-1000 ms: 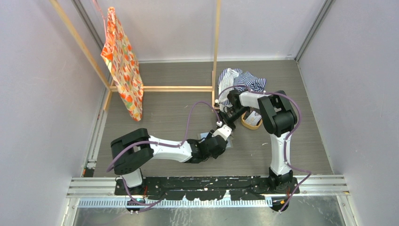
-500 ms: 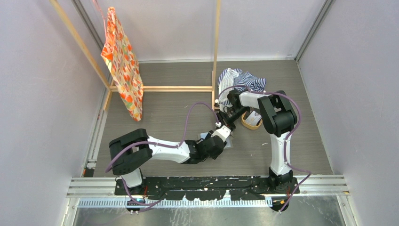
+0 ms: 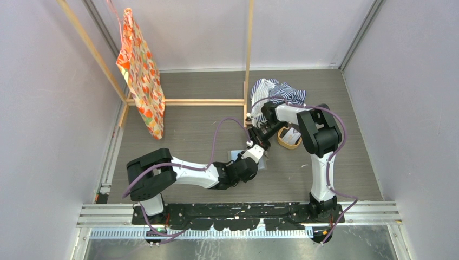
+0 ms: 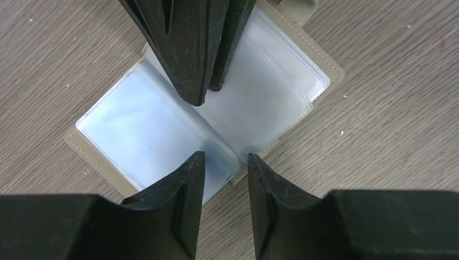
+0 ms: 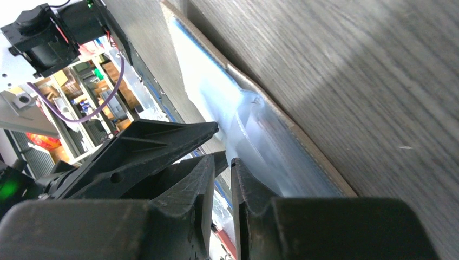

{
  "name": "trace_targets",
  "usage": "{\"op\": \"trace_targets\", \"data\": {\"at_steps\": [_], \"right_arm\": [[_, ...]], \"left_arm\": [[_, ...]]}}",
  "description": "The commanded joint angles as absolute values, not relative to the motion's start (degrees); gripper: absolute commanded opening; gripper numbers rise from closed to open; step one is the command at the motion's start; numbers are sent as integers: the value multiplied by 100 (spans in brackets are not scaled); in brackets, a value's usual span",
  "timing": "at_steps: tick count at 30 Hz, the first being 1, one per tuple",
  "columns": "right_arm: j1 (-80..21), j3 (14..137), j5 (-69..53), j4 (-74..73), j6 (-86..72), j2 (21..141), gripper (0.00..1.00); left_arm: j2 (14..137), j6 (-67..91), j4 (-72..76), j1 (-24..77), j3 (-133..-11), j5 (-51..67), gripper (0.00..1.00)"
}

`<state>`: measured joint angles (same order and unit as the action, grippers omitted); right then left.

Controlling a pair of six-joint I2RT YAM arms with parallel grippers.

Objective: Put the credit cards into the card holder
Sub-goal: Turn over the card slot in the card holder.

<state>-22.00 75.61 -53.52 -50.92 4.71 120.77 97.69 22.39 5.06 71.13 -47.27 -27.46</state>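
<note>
Left wrist view: the card holder [image 4: 270, 103] lies open mid-frame on the table [image 4: 389, 135], clear sleeves up. At the bottom my left gripper [image 4: 226, 162] stands parted and empty over its edge. At the top, the right gripper [image 4: 208, 93] is nearly closed with its tips on the sleeves; I cannot tell if it pinches anything.

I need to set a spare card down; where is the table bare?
Bare: between the wooden frame and the left arm; between the right arm and the right wall. Crowded: around the card holder, tray and striped cloth.

The left gripper [image 4: 225, 160], jaws apart, hovers over the opened card holder [image 4: 157, 127].
</note>
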Motion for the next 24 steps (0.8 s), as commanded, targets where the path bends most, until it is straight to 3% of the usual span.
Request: {"op": "trace_targets", "data": {"at_steps": [1, 15, 19, 24], "right_arm": [[-2197, 7776, -5578, -5342, 802, 11581, 24], [-1864, 7659, -4774, -5305, 1079, 10855, 23], [-1853, 7575, -3996, -5173, 1096, 10830, 11], [-1958, 7520, -3832, -5043, 1005, 10952, 7]], "left_arm": [[9747, 2398, 713, 7110, -4608, -2969, 32], [9694, 2543, 913, 7073, -4421, -2816, 28], [9664, 2582, 993, 7056, -4365, -2755, 28], [9618, 2641, 1114, 7036, -4270, -2684, 28]]}}
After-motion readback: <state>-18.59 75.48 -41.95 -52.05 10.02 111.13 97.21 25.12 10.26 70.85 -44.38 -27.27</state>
